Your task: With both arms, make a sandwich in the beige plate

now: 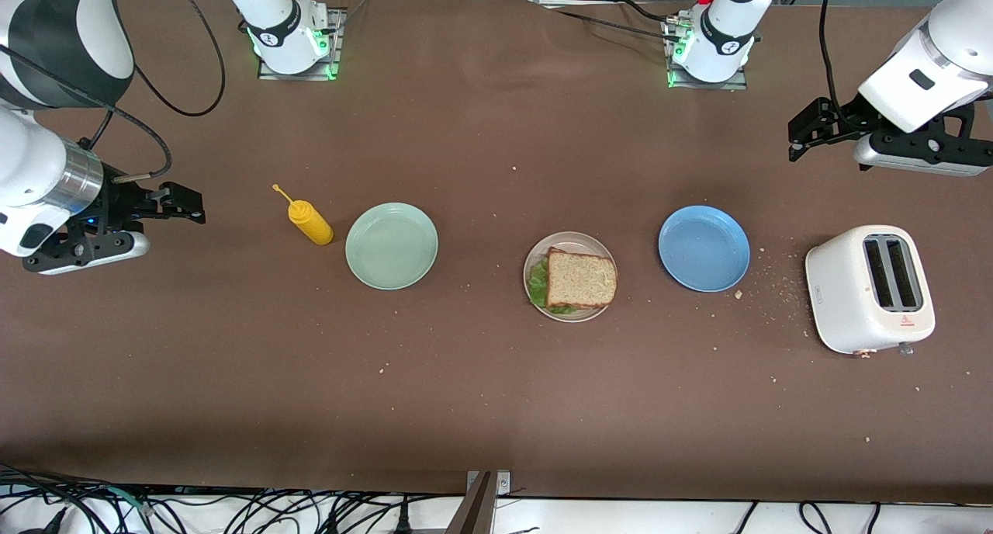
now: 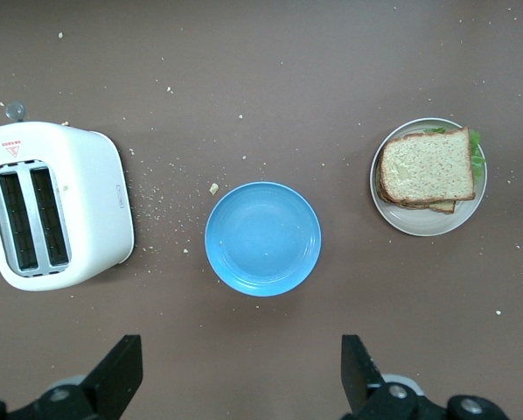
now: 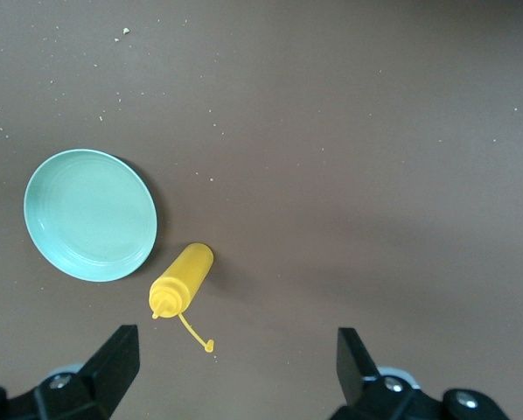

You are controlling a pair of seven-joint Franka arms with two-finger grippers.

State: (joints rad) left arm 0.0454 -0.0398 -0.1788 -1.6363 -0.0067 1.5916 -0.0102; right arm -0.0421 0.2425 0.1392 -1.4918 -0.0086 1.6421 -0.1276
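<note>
Well apart from either open pincer [image 1: 803,134], sandwich [image 1: 580,278] seemingly complete.

Both arms up and waiting, fingers spread.
Left gripper [image 1: 807,134] hangs in the air at its own end of the table, jaws wide and empty; right gripper [image 1: 182,202] hovers at the other end, equally wide, holding nothing.

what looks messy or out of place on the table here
Bread crumbs are scattered on the table between the blue plate and the toaster. The sandwich sits askew on the beige plate, overhanging its rim. Both grippers are open and apart from everything.
</note>
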